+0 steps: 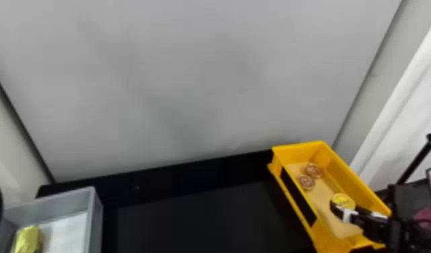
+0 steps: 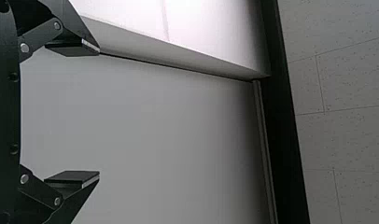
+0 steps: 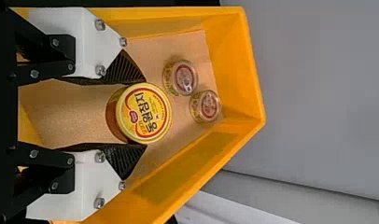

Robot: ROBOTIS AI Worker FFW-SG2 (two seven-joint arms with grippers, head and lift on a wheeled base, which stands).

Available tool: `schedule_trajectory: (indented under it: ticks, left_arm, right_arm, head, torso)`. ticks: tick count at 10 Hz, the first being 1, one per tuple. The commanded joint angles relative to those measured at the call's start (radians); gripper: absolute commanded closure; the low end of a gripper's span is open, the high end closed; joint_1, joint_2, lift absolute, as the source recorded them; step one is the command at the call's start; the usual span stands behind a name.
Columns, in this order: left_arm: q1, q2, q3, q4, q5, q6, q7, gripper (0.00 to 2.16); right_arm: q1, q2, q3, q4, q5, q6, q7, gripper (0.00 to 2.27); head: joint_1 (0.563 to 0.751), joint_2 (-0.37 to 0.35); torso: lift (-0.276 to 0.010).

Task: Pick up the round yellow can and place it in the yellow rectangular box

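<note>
Let go too high, the round yellow can point(image 1: 343, 201) pinched in the right end effector point(image 3: 145, 114) could tip within the long edges of the yellow rectangular box point(image 1: 354, 178), where two small cans point(image 3: 185, 79) sit by the far edge; left, a grey box point(image 1: 97, 222) holds a gold packet point(image 1: 28, 239); left end effector point(image 2: 99, 112) wide
</note>
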State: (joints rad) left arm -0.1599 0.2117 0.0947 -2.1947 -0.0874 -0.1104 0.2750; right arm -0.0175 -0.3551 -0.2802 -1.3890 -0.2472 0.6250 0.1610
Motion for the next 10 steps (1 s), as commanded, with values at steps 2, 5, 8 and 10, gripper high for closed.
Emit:
schedule_trajectory:
  ticks: [2, 5, 8, 10]
  left_arm:
    - [-0.006, -0.001, -0.009, 0.004, 0.000, -0.003, 0.001, 0.31]
    - [-0.012, -0.003, -0.015, 0.007, 0.000, -0.006, 0.000, 0.31]
    - [-0.013, -0.006, -0.016, 0.009, 0.000, -0.006, 0.000, 0.31]
    - [-0.013, -0.008, -0.016, 0.009, 0.000, -0.006, 0.001, 0.31]
  right_arm:
    - [-0.091, -0.013, 0.044, 0.166, 0.000, -0.019, 0.034, 0.70]
    - [-0.147, -0.015, 0.059, 0.239, 0.000, -0.026, 0.052, 0.55]
    - [-0.160, -0.018, 0.058, 0.237, -0.001, -0.040, 0.054, 0.00]
    - [-0.162, -0.018, 0.050, 0.216, -0.007, -0.062, 0.081, 0.01]
  head:
    - [0.606, -0.081]
    - [0.606, -0.081]
    - [0.606, -0.081]
    - [0.606, -0.081]
  torso:
    - [0.000]
    - [0.000]
    - [0.000]
    - [0.000]
